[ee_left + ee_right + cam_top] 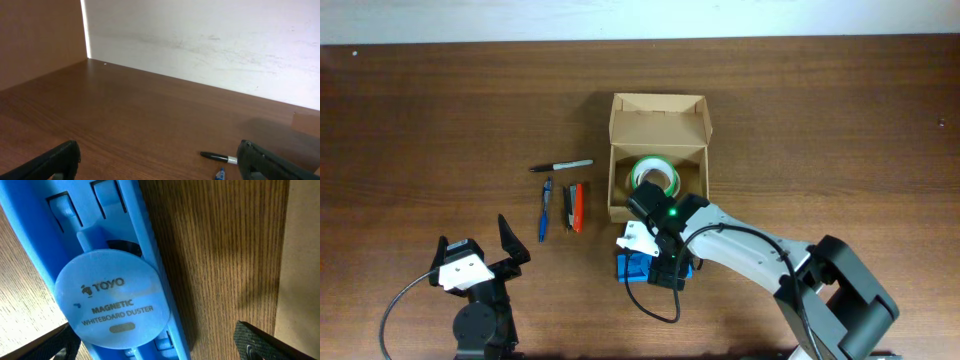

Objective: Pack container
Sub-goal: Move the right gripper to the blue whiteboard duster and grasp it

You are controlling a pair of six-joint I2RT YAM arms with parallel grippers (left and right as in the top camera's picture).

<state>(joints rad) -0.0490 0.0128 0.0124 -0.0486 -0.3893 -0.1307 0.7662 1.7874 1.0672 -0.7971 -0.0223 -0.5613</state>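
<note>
The tan cardboard container (658, 125) stands open at the table's middle, flap lid up at the back, with a green tape roll (654, 176) inside. My right gripper (653, 262) is open, low over a blue magnetic whiteboard duster (634, 267) lying in front of the box. In the right wrist view the duster (112, 287) fills the frame, with one finger on each side of it (155, 347) and the box wall (305, 255) at the right. My left gripper (480, 258) is open and empty at the front left; it also shows in the left wrist view (160, 162).
A black marker (561, 166), a blue pen (545, 209) and a red and black stapler lie left of the box. The marker (218, 157) and the blue pen's tip (220, 174) show in the left wrist view. A white wall (210, 45) backs the table.
</note>
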